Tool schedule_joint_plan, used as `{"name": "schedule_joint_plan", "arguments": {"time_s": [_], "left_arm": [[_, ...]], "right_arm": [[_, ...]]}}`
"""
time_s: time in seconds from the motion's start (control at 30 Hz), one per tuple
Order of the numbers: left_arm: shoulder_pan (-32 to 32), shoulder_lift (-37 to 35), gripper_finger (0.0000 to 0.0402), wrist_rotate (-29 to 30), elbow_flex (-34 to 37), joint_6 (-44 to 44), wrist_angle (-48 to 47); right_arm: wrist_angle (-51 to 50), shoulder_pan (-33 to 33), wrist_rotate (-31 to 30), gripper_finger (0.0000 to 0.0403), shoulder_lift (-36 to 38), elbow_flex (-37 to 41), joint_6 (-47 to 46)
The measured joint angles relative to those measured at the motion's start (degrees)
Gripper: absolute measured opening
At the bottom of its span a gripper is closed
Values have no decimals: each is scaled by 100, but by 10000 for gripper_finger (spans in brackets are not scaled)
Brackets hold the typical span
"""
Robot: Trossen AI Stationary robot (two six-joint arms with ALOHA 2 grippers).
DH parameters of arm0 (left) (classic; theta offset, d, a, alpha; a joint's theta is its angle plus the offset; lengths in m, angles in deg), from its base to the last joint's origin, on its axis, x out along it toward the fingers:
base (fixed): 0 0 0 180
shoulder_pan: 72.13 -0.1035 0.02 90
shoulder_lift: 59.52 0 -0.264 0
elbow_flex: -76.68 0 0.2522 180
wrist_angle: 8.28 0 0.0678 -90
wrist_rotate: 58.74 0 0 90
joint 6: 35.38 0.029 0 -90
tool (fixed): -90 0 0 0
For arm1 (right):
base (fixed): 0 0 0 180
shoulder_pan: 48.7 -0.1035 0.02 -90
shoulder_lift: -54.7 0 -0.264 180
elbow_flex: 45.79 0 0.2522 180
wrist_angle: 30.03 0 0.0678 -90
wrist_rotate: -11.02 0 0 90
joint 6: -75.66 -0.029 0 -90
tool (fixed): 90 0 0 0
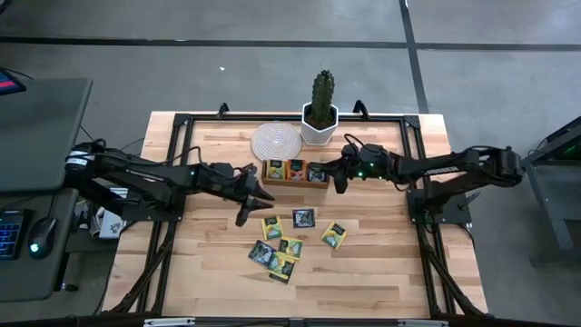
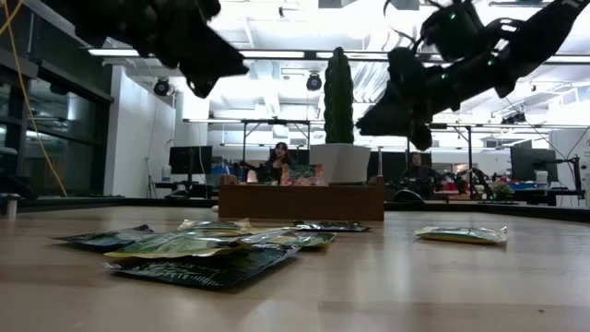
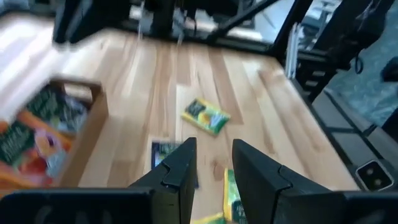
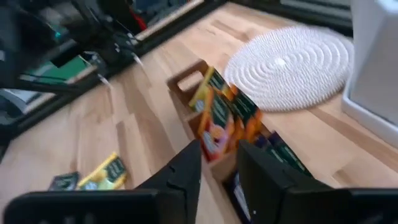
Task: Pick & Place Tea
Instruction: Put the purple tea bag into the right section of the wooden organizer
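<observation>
The brown wooden tray stands near the table's far middle, with yellow, orange and dark tea packets upright in its compartments. Several loose packets lie flat on the table nearer the front, seen also in the low view. My left gripper hovers just left of the tray and above the loose packets, open and empty; a yellow packet and a dark one lie below it. My right gripper hangs over the tray's right end, open and empty.
A cactus in a white pot and a round woven coaster sit behind the tray. A black frame runs along the table's edges. Bare wood lies at the table's near side. A person sits far behind the table.
</observation>
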Motion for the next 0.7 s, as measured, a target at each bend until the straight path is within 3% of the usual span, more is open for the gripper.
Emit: {"name": "schedule_joint_plan", "arguments": {"time_s": [0.23, 0.43, 0.7], "left_arm": [[34, 719, 93, -2, 3, -336, 92], [195, 1267, 13, 277, -42, -96, 94], [188, 1927, 2, 415, -521, 1006, 115]], "right_arm": [[-375, -861, -370, 7, 153, 0, -251], [-692, -1750, -1069, 24, 148, 0, -849], [-886, -2590, -1307, 6, 119, 0, -1626]]}}
